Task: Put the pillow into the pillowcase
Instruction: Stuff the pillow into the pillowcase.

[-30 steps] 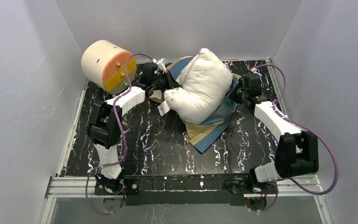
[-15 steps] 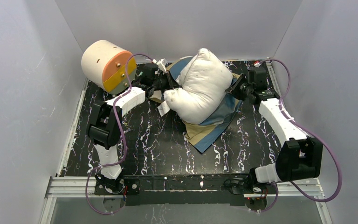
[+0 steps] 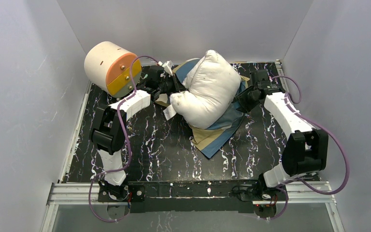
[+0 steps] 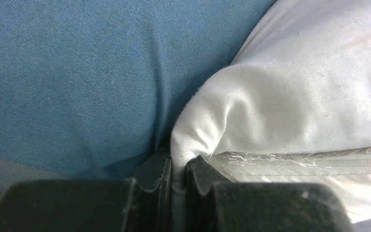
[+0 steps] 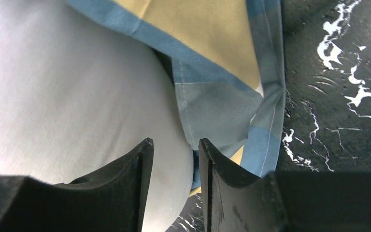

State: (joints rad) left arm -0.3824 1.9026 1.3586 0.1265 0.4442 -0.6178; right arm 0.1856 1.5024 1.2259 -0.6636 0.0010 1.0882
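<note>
While the top view hides both grips, the wrist views show the left pincer [image 4: 178,166] clamped on a pillow [image 3: 207,92] corner and the right pincer [image 5: 175,147] apart, empty. The pillow lies on the pillowcase [image 3: 217,135], toward the table's [image 3: 164,150] 12 o'clock, long axis 1 to 7 o'clock.

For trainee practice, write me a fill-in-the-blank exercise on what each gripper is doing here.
The left gripper pinches a corner of the white ____.
The right gripper stands ____, gripping nothing.
The pillowcase lies mostly ____ that cushion.
Missing words: pillow; open; under.
</note>
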